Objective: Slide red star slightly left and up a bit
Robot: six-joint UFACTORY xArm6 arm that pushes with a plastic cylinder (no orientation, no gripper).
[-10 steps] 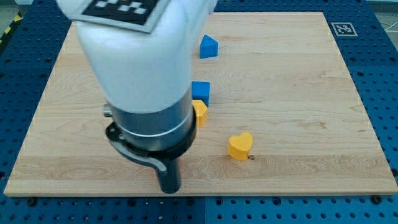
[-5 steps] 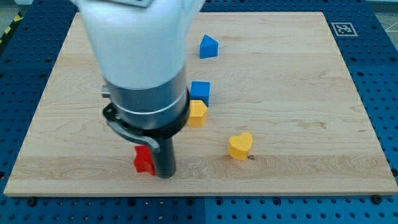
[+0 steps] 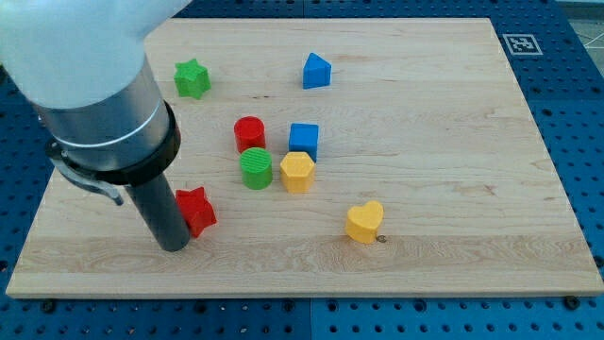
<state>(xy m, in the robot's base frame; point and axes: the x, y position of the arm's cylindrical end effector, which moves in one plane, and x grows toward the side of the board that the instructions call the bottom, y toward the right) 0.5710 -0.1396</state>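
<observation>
Right, your red star (image 3: 195, 209) sits low on the view's left of the desk (image 3: 453, 113), and my tip (image 3: 175, 246) is planted just at its lower-left edge, the dark rod touching or all but touching the star's left side. No claw on this arm, so you get nothing that opens or closes, just the rod end down on the wood.

Look up and to the view's right of the star: a green cylinder (image 3: 256, 168) stands near, with a yellow hexagonal block (image 3: 296, 172) right beside it, with a narrow gap between them. Above those two, a red cylinder (image 3: 249, 134) and a blue cube (image 3: 304, 139) sit side by side with a small gap between them; the cube is just over the yellow block.

Further out, a green star (image 3: 192, 78) lies toward the view's top left, well apart from the red star, with the arm's bulky grey and white body hanging to its left. A blue block with a peaked top (image 3: 317, 71) sits near the top middle, and a yellow heart (image 3: 364, 222) rests alone toward the bottom right.
</observation>
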